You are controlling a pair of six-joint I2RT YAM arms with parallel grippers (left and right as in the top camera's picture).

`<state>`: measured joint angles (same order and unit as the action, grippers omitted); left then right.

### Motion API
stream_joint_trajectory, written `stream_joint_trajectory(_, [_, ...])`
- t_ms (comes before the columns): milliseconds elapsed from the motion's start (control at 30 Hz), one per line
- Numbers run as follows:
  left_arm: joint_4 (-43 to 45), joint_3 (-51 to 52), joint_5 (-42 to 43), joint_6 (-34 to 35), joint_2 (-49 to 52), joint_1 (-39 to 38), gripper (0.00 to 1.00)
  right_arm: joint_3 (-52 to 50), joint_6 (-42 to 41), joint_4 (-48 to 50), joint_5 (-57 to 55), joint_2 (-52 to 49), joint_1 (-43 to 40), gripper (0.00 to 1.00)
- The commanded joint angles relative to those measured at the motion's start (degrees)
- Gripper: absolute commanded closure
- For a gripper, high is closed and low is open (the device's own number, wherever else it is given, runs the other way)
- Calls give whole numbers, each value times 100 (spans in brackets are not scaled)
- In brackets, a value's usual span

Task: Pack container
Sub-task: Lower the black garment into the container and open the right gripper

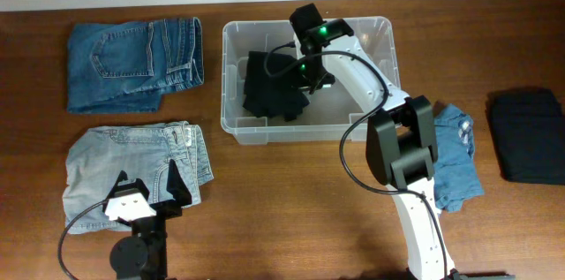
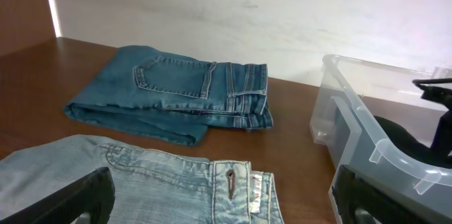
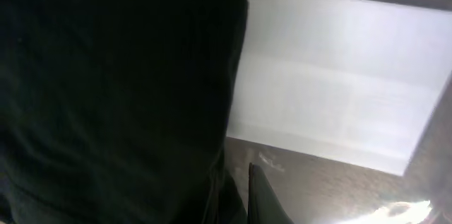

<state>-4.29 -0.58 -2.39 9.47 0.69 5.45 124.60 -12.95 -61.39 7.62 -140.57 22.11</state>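
We see the container (image 1: 265,24) toward the back of the bench (image 1: 291,218), with a black garment (image 1: 263,86) inside it. The right hand (image 1: 305,75) is down in the container against that garment — whether it grips, we cannot tell. The left hand (image 1: 148,181) hovers over pale jeans (image 1: 97,152), its fingers apart.

White links and black joint housings form the right arm (image 1: 415,218), with a looping black cable (image 1: 343,152) and green light (image 1: 324,27); the left gripper (image 1: 147,176) is black-fingered.
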Motion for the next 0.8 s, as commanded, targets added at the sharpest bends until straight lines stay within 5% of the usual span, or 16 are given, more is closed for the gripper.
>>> stream_joint_trajectory(0, [-26, 7, -39, -50, -28, 35, 1, -31, 229, 48, 46, -39, 188, 91])
stream_joint_trajectory(367, [-26, 7, -39, -52, -28, 35, 1, -22, 498, 79, -573, -31, 214, 89])
stream_joint_trajectory(767, [-26, 9, -37, -50, -28, 35, 1, 1311, 501, -1040, -1484, 308, 212, 66])
